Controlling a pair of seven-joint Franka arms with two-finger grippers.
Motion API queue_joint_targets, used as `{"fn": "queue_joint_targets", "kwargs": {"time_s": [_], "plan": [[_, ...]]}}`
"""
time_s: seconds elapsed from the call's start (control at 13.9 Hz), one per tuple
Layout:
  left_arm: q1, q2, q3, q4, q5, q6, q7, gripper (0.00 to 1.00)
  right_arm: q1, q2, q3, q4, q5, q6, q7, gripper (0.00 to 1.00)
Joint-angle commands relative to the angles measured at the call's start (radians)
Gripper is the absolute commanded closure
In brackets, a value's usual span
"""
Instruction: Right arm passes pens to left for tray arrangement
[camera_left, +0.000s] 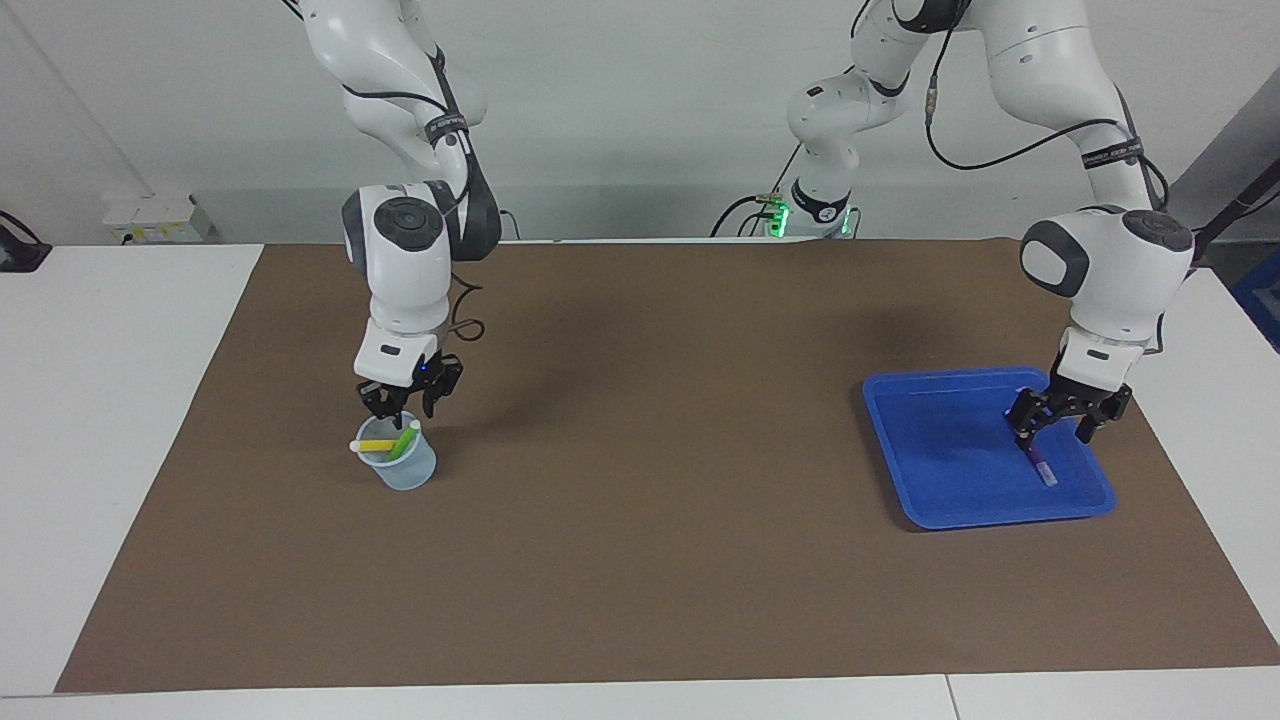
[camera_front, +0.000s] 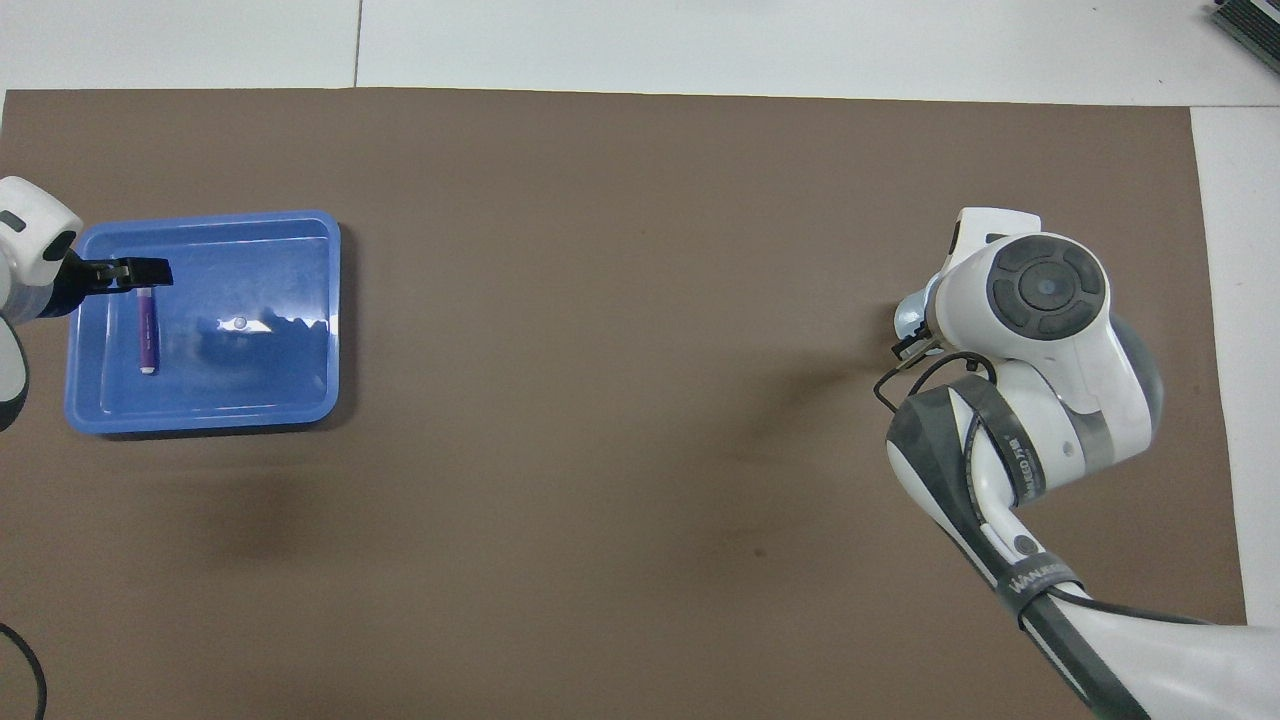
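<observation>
Cup (camera_left: 404, 462) pens show only from the facing view.

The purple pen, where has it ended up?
The purple pen lies flat in the blue tray at the left arm's end of the table, under the open left gripper.

Count, items on table:
- Pens: 3. One yellow pen (camera_left: 377, 445) and one green pen (camera_left: 404, 440), both in the cup; one purple pen (camera_front: 146, 329) in the tray.
- Cup (camera_left: 408, 474): 1.
- Tray (camera_front: 260, 300): 1.
- Brown mat (camera_left: 650, 560): 1.
- Arms: 2.
</observation>
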Motion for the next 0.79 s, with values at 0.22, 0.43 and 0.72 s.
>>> {"fn": "queue_joint_targets", "kwargs": {"time_s": [0.22,0.43,0.72], "plan": [[-0.03,-0.024,0.008,0.01,0.01,-0.093,-0.095,0.0,-0.004,0.006,0.002,0.012,-0.022,0.016,-0.018,0.6],[-0.052,-0.034,0.008,0.003,0.01,-0.143,-0.172,0.0,-0.004,0.008,0.002,0.017,-0.022,0.017,-0.021,0.6],[-0.064,-0.034,0.008,0.007,0.008,-0.162,-0.198,0.0,-0.005,0.014,0.002,0.026,-0.022,0.023,-0.041,0.58]]}}
